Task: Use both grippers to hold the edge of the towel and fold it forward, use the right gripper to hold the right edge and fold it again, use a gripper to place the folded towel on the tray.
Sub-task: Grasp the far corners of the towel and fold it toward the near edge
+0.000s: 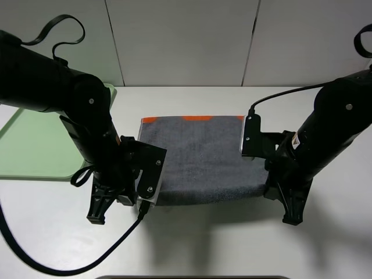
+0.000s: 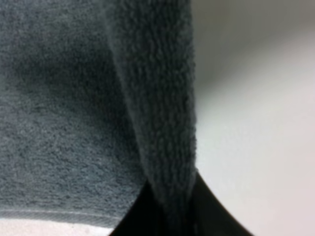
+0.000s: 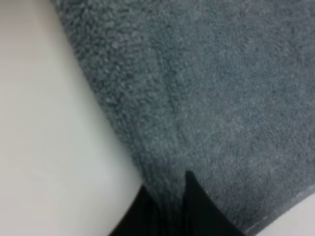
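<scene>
Towel (image 1: 200, 157) is seen spread at the middle of the table (image 1: 232, 247), orange band (image 1: 192, 118) at the far end, its plain near edge (image 2: 162, 123) lifted and pinched at both corners — left claw (image 2: 171, 216) and right claw (image 3: 170, 212) each clamped shut on the towel — while the tray (image 1: 35, 151) is set well to the left.

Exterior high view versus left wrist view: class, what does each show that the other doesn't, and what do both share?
Only exterior high: the green tray and the orange band. Only left wrist: the left gripper seen close, pinching a ridge of the towel. Both: the grey towel and the white table.
</scene>
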You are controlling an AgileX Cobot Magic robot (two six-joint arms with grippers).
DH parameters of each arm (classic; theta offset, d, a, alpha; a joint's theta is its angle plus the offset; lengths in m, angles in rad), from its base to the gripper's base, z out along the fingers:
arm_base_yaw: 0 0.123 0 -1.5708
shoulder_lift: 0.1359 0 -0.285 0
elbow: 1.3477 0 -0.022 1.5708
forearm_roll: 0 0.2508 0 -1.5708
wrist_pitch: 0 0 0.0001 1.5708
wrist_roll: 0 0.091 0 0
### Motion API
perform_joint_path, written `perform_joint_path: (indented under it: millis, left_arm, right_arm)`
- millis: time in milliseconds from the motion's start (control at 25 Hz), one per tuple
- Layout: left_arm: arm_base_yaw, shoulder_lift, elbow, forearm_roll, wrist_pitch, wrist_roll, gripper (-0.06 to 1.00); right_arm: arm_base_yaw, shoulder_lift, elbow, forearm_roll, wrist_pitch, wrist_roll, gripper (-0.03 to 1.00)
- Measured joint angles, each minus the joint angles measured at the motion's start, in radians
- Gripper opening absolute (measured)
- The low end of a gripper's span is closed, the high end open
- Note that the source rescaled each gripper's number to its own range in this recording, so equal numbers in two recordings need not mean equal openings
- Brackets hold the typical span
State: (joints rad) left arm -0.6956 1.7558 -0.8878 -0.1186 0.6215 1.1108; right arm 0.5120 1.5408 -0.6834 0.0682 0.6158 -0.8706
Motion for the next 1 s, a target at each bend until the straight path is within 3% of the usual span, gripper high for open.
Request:
perform_joint_path:
  millis: [440, 720, 1000]
  left_arm:
    - [-0.001, -0.088, 0.0, -0.017, 0.129, -0.05, 0.0]
    - [-0.002, -0.159, 0.0, -0.107, 0.234, -0.052, 0.0]
    - [-0.002, -0.222, -0.001, -0.132, 0.318, -0.052, 0.0]
  right_arm:
    - [0.0, -0.149, 0.001, 0.072, 0.132, 0.003, 0.0]
    - [0.0, -0.242, 0.001, 0.09, 0.22, 0.008, 0.0]
    - [0.0, -0.316, 0.001, 0.132, 0.305, 0.031, 0.0]
